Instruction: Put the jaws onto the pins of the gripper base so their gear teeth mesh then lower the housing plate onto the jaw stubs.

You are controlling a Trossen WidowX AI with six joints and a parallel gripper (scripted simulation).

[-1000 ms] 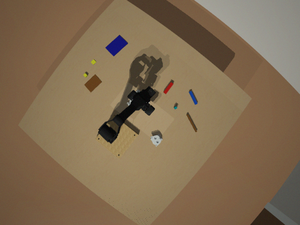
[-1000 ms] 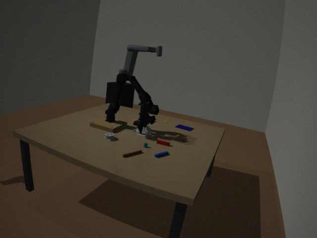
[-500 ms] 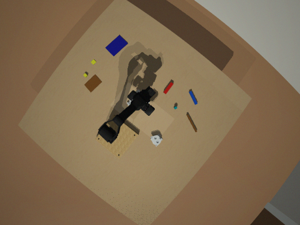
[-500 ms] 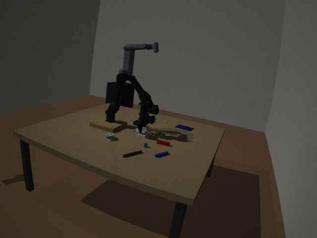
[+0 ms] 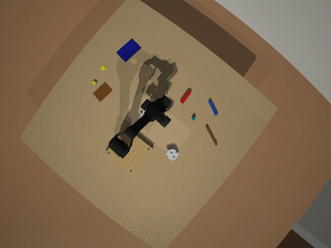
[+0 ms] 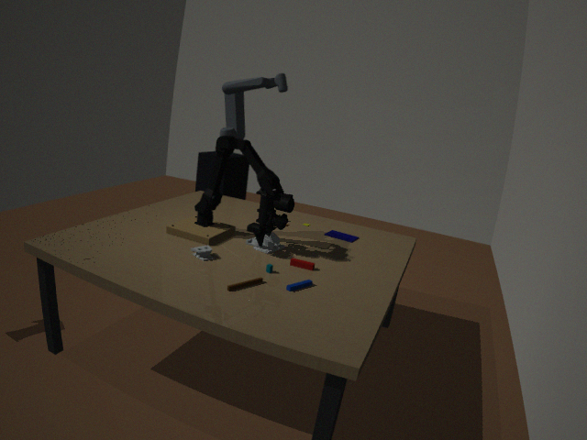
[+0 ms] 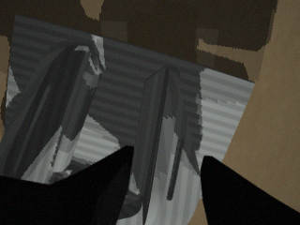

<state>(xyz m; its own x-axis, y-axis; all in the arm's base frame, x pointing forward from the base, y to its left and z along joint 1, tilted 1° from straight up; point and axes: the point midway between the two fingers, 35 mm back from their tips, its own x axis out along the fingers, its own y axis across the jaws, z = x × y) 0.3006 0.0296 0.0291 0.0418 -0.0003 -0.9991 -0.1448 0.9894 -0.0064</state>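
The grey gripper base [image 7: 227, 114] lies under my hand, its ribbed surface crossed by shadows. One grey jaw [image 7: 156, 108] stands over the base's middle, its near part between my fingertips. The other jaw [image 7: 42, 112] is over the base's left side. My gripper [image 7: 167, 159] [image 6: 260, 243] is shut on the first jaw, low at the base. The pins are hidden and the gear teeth are too dark to tell if they mesh. The white housing plate [image 5: 171, 155] [image 6: 202, 249] lies apart on the table, its holes visible.
Around the work area are a red block [image 5: 185, 96] [image 6: 302, 264], a teal piece [image 5: 193, 118] [image 6: 269, 268], a blue bar [image 5: 213, 107] [image 6: 299, 285], a brown stick [image 5: 211, 135] [image 6: 245, 284], a brown tile [image 5: 102, 91] and a dark blue plate [image 5: 128, 50] [image 6: 341, 236].
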